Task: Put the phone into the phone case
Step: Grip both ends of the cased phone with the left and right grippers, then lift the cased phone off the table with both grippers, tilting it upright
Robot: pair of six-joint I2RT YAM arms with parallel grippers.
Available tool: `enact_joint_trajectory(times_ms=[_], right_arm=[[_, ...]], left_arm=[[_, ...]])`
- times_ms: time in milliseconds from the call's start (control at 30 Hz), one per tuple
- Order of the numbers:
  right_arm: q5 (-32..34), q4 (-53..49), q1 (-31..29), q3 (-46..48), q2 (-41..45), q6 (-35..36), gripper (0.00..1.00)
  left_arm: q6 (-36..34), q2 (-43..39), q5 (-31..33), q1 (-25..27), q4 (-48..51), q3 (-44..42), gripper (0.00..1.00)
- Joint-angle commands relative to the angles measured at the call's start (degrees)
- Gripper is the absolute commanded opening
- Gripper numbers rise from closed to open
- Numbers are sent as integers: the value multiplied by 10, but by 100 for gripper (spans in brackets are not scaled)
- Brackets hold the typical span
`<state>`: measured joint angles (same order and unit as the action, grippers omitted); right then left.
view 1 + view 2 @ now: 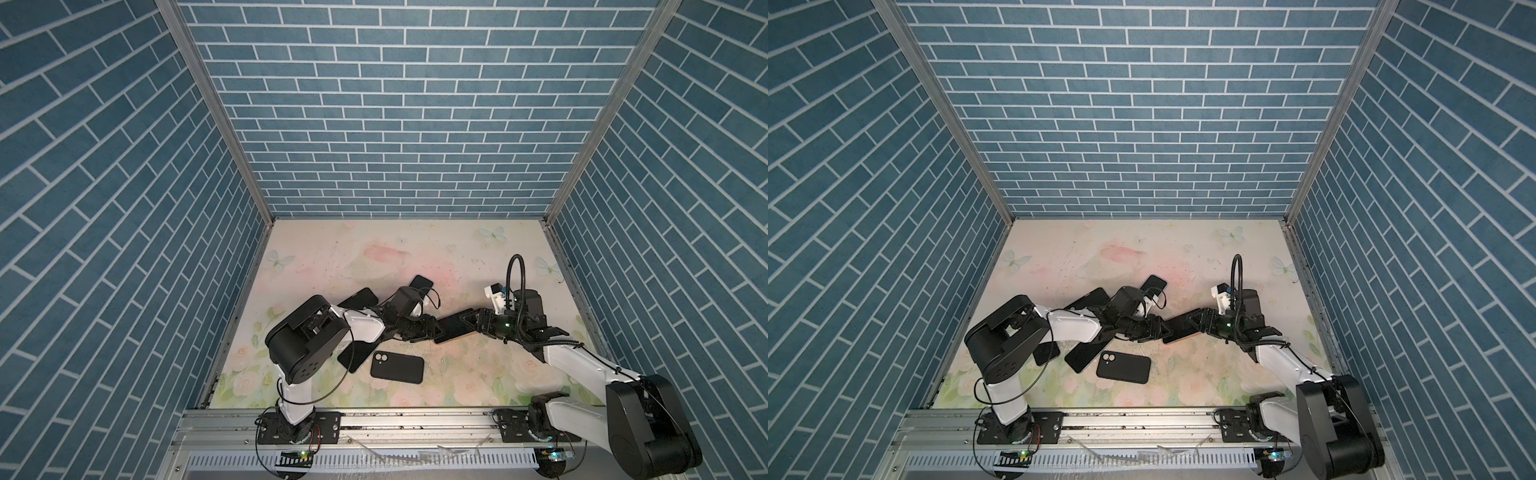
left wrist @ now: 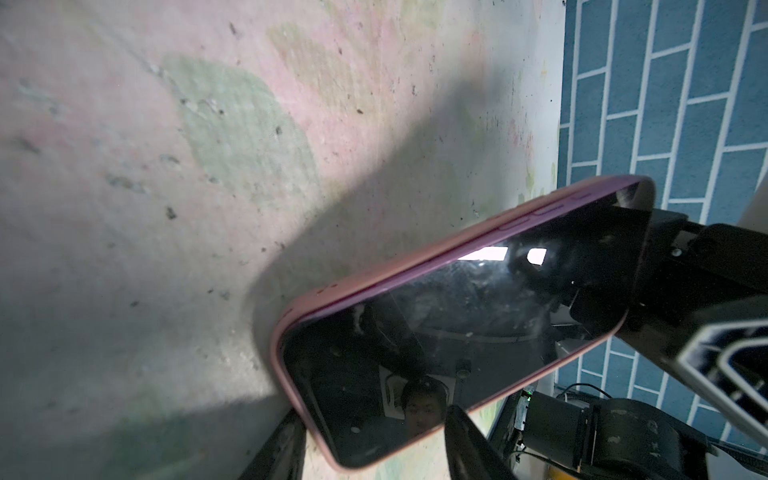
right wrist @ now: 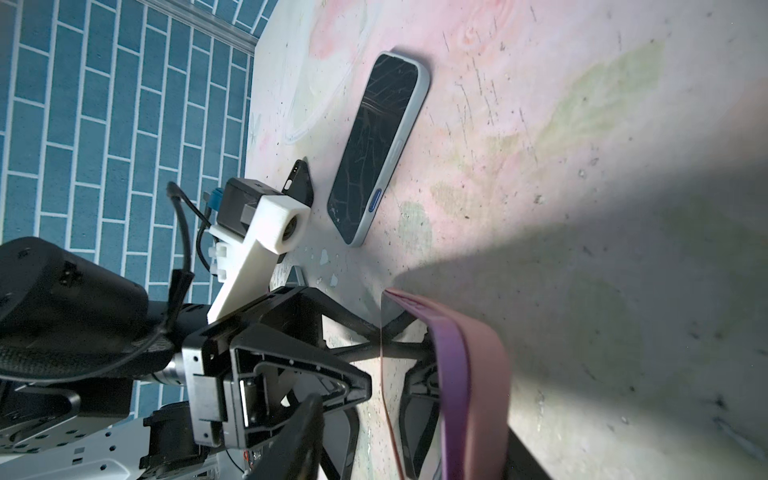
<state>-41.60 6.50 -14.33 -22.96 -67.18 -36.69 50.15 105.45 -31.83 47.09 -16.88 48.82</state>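
Two arms work here, each with one gripper, and between them hangs a single phone, dark screen showing, only partly seated in a pink case. It is held just beyond the black case and a little to its right, lifted off the table and throwing a shadow on it. The left gripper is clamped across the end of the phone nearer the black case. The right gripper has its jaws either side of the far end, but whether they press on it cannot be told. The black case, the only one, lies back-up with its camera cutout showing. Four more flat pieces lie about: one dark slab and a second slab just left of the black case, half under the left arm, and a third slab and a grey-rimmed phone beyond it. The table wears a pale mat of roses and butterflies, scuffed and speckled. Blue brick-pattern walls close three sides, and an aluminium rail along the front carries both arm bases.
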Motion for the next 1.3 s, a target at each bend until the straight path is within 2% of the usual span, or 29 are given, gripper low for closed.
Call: enact_joint_trajectory(times_ms=[0,233,500,733,833,1033,1267], right_arm=[[-13,23,2,-14,-21,-15,50],[10,63,1,-10,-48,-38,33],[23,28,2,-24,-53,-20,17],[31,-60,1,-65,4,20,0],[29,-89,3,-96,42,27,0],[-48,-99,7,-175,73,15,0],[-177,-22,8,-237,63,-58,0]], left_arm=[[0,11,-4,3,-4,-8,56],[0,11,-3,2,-6,-14,56],[2,2,0,-6,-16,-19,56],[-9,-54,5,-38,-21,-24,73],[-25,-100,5,-66,-8,-23,82],[-75,-195,-32,-119,42,0,96],[-79,-231,-138,-146,18,26,96]])
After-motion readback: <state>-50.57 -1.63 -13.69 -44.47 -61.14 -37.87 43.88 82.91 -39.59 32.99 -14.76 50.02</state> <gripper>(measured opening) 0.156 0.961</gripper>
